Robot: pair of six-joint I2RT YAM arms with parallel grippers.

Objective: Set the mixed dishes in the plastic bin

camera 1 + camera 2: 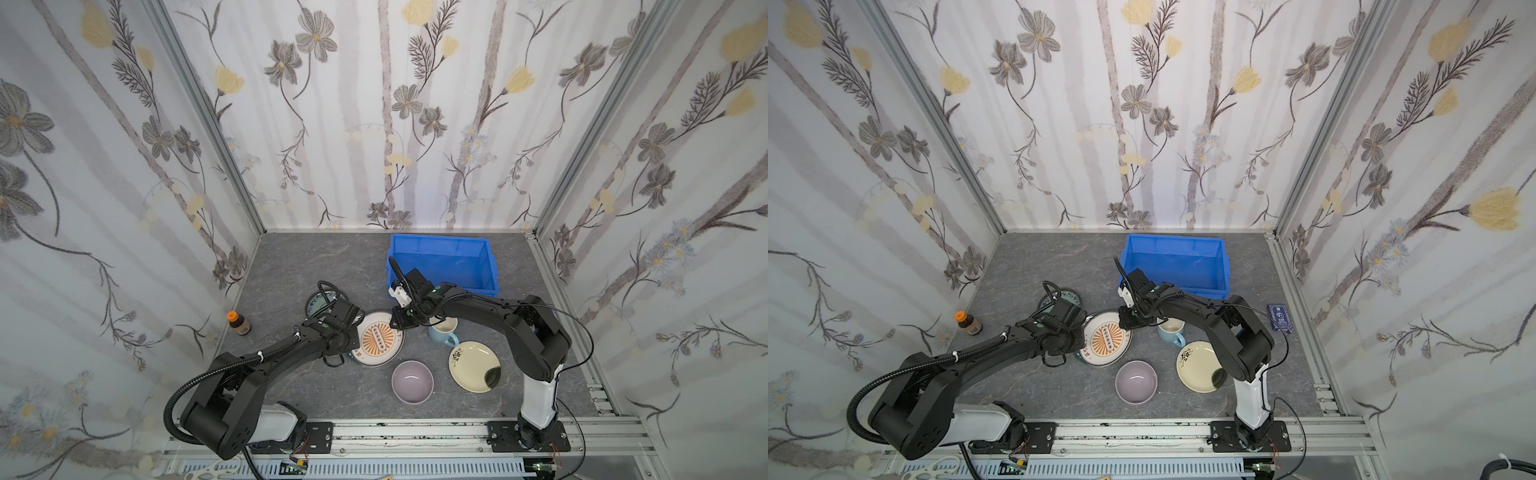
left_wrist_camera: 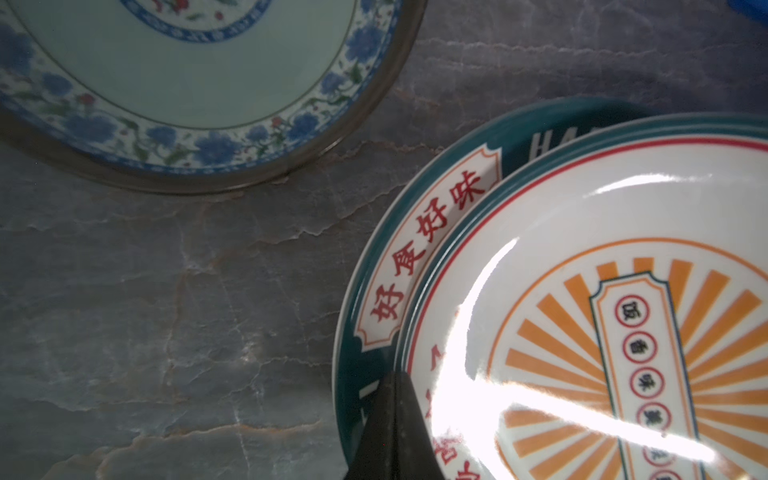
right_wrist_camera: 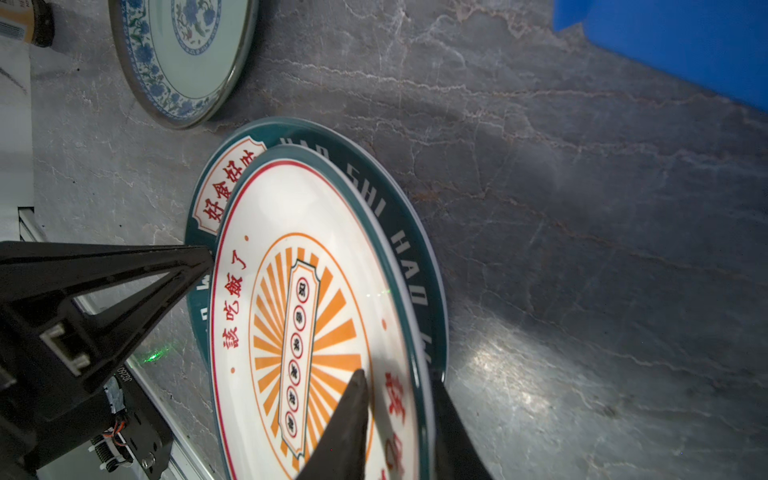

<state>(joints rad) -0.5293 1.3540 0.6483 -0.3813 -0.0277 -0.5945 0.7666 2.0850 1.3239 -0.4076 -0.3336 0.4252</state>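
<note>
Blue bin (image 1: 440,240): back of grey table (image 1: 299,266), right of centre; the right arm's wrist overlaps its near-left corner in both top views.
Sunburst plate (image 1: 378,338): mid-table, off-centre on a teal plate (image 3: 405,249).
Blue-floral plate (image 1: 316,305): just behind, part hidden by the left arm.
Cream plate (image 1: 473,361), lilac bowl (image 1: 412,381): front right.
Mug (image 1: 440,334): beneath right forearm.
Brown bottle (image 1: 239,323): well left.
Left gripper (image 2: 395,386): closed, empty, tip at sunburst plate's left rim.
Right gripper (image 3: 397,380): fingers apart astride the opposite rim; pinch not discernible.
</note>
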